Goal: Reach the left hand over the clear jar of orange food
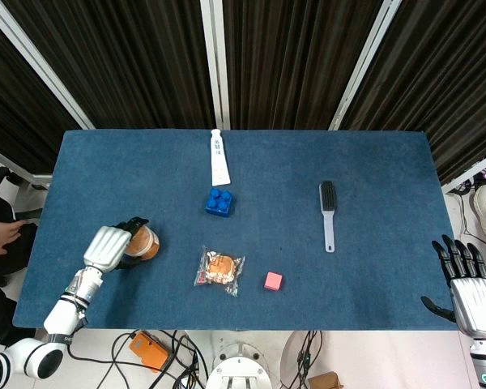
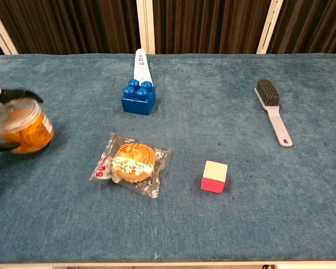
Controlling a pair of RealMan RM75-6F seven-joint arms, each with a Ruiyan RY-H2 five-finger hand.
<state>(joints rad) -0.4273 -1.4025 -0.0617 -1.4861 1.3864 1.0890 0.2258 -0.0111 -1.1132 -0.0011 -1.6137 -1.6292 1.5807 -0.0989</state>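
Left hand at the jar, right hand far off

The clear jar of orange food (image 1: 143, 241) sits on the bench (image 1: 373, 178) near its 8 o'clock corner, tilted in the chest view. The left hand (image 1: 109, 247) is at its 9 o'clock side, fingers (image 2: 23, 94) wrapped around it. The right hand (image 1: 470, 296) idles released.

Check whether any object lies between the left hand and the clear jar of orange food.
Nothing visible does: the left hand is already at the clear jar, fingers around it.
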